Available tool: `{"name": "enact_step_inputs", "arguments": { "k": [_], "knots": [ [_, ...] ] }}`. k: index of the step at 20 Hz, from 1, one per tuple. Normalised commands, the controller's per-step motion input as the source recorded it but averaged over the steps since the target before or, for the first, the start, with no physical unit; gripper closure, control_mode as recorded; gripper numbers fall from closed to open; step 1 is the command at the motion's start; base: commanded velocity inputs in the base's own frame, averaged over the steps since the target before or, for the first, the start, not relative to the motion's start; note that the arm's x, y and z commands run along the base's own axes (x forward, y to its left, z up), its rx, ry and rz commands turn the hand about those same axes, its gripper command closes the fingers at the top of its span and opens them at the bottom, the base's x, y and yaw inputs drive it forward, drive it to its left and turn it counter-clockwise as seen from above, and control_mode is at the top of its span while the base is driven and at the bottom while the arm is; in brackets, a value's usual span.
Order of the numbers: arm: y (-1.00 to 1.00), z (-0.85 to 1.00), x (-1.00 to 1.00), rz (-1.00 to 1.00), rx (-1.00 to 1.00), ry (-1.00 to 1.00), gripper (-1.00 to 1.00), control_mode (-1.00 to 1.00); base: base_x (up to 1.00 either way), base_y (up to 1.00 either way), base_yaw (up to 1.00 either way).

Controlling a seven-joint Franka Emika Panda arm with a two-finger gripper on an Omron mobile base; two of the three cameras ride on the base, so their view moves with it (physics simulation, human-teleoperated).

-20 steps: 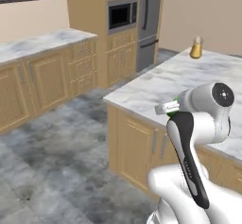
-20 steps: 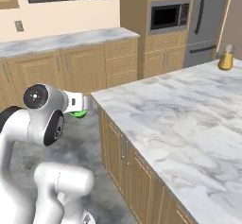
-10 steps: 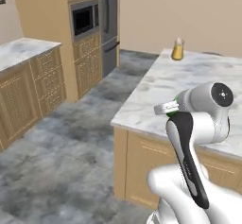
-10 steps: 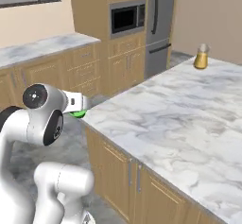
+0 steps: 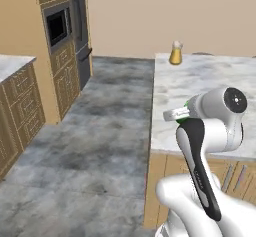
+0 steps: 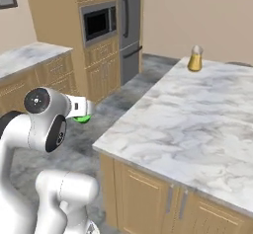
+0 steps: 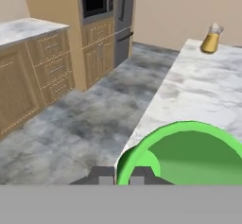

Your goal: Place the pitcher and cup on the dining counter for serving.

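On the far end of the marble-topped bench (image 6: 197,124), near its left edge, the pitcher (image 6: 195,58) stood upright with yellow-orange liquid in its wide base. From the left base camera the pitcher (image 5: 175,53) sat at the far left corner of the top, and from the hand camera the pitcher (image 7: 211,38) appeared far off at the upper right, well apart from the arm.

The tool (image 7: 123,175) was clenched on the cup (image 7: 186,154): its two dark fingertips (image 7: 102,175) sat on either side of the green rim at the bottom of the hand camera's frame, one outside the wall and one inside it. The cup filled the lower right of that frame, its open mouth facing the camera, and it hung over the near left edge of the bench rather than resting on it.

From the right base camera the cup (image 6: 82,118) showed as a small green patch just beyond the arm's white wrist, above the grey floor (image 6: 106,104) to the left of the bench. From the left base camera only a sliver of green (image 5: 187,104) peeked out beside the wrist, over the near left part of the marble top.

Beyond the floor, along the left wall, stood a tall wooden cabinet with a built-in microwave (image 6: 99,23), a dark fridge (image 6: 129,25) beside it, and a second marble counter (image 7: 23,29) with panelled doors nearer the camera.
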Motion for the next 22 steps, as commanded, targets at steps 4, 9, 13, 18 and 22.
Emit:
{"name": "enact_step_inputs", "arguments": {
  "k": [4, 9, 13, 18, 22],
  "knots": [
    [0.0, 0.0, 0.0, 0.0, 0.0, 0.0, 1.0, 1.0, 0.76, 1.0, -0.45],
    [0.0, 0.0, 0.0, 0.0, 0.0, 0.0, 1.0, 1.0, 0.84, 1.0, -0.46],
    [0.0, 0.0, 0.0, 0.0, 0.0, 0.0, 1.0, 1.0, 0.99, 1.0, -0.5],
    [0.0, 0.0, 0.0, 0.0, 0.0, 0.0, 1.0, 1.0, 1.0, 1.0, -0.52],
    [0.0, 0.0, 0.0, 0.0, 0.0, 0.0, 1.0, 1.0, 0.91, 1.0, -0.58]
  ]
}}
